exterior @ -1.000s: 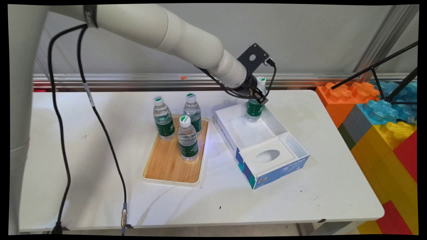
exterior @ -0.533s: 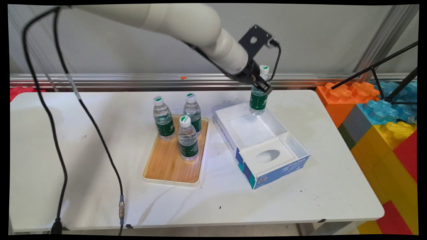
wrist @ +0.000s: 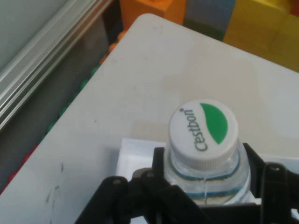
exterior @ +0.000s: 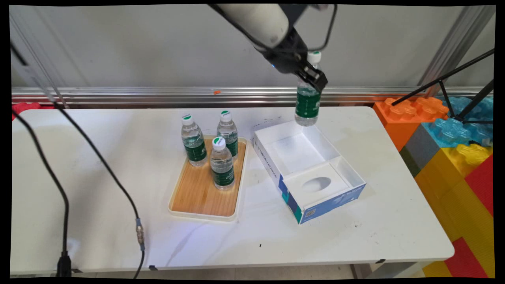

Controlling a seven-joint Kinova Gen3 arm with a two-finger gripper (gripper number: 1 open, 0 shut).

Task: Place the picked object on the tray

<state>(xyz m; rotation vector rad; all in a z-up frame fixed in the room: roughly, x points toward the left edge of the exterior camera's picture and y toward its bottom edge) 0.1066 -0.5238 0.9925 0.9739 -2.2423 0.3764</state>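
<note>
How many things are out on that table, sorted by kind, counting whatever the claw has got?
Water bottles: 4, three standing on the tray and one held up in the claw
Wooden tray: 1
Open cardboard box: 1
Total: 6

In the hand view the bottle (wrist: 203, 140) shows only its cap and neck; its body drops below the bottom edge, behind the gripper (wrist: 205, 186) linkage. The white box (wrist: 135, 156) is a mere corner there. In the main view the arm runs off the top edge.
</note>
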